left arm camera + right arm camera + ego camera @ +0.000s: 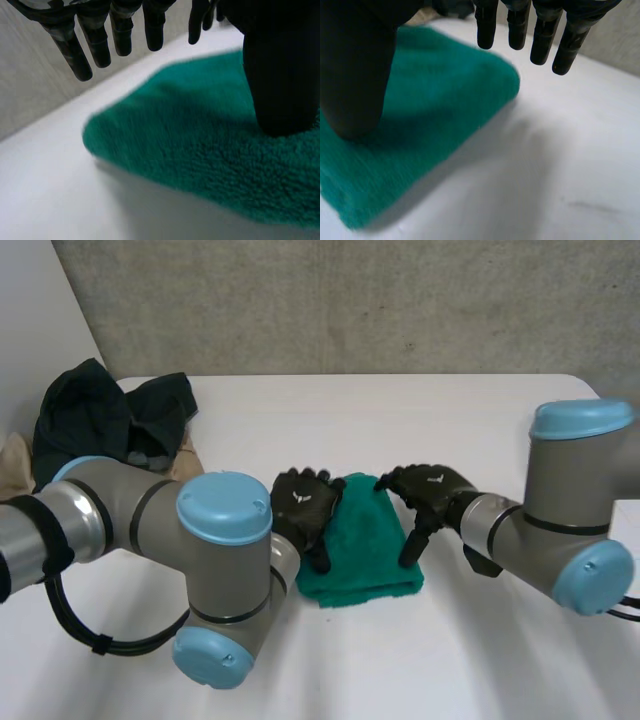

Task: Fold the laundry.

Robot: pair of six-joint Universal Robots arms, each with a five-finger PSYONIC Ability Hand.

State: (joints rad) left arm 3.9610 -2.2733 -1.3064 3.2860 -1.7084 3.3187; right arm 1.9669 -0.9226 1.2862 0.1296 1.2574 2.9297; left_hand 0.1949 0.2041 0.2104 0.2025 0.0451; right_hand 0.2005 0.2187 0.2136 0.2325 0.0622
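A green towel (365, 540) is lying folded in the middle of the white table (400, 420). The left hand (303, 505) is pressing its left edge and the right hand (425, 490) its right edge, both with straight, loose fingers. Dark clothes (100, 415) are sitting far left, by a grey wall (350, 300).

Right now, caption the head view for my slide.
Left hand and right hand on a folded green towel; dark laundry heaped far left.

A white table (420, 420) with a rounded far right corner is shown. A grey, speckled wall (350, 300) is located behind its far edge. A plain white panel (30, 320) is seen beyond its left edge. Even, diffuse lighting is provided.
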